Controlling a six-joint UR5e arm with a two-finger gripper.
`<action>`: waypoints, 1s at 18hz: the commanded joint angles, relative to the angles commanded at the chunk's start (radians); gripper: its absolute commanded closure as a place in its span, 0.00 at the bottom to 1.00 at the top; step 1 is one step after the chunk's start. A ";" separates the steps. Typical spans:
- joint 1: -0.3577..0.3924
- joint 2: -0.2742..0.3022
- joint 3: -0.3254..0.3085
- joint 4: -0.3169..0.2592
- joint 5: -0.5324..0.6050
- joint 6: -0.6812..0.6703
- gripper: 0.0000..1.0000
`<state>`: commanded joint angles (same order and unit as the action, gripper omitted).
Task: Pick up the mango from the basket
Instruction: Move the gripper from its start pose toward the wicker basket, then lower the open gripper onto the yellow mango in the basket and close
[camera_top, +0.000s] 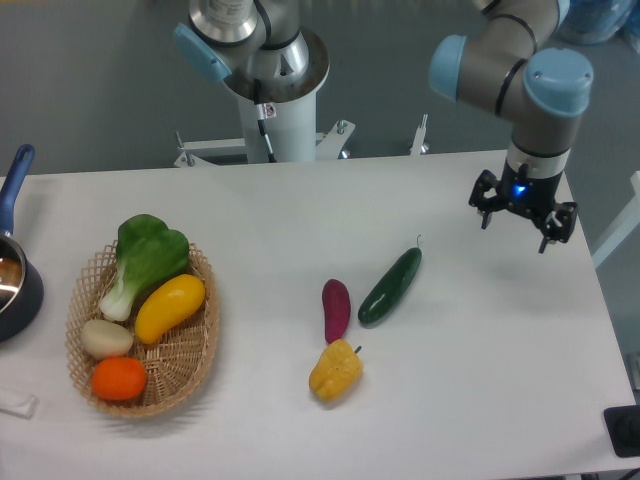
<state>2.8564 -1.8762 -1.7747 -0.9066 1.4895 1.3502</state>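
Note:
The mango (169, 306), smooth and plain yellow, lies slantwise in the middle of the tan wicker basket (196, 355) at the table's left. Beside it in the basket are a green bok choy (146, 258), a pale potato (106, 338) and a round orange fruit (119, 379). My gripper (516, 216) hangs over the table's far right, well away from the basket. Its fingers are spread, with nothing between them.
A purple eggplant (336, 309), a green cucumber (391, 285) and a lumpy yellow bell pepper (335, 371) lie mid-table. A dark pot with a blue handle (14, 272) sits at the left edge. The arm's white base (279, 120) stands behind the table.

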 joint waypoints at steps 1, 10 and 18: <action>-0.017 0.015 -0.009 0.000 -0.006 -0.006 0.00; -0.097 0.095 -0.098 0.017 -0.077 -0.051 0.00; -0.325 0.140 -0.117 0.015 -0.060 -0.327 0.00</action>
<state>2.5315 -1.7365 -1.8914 -0.8912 1.4297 1.0235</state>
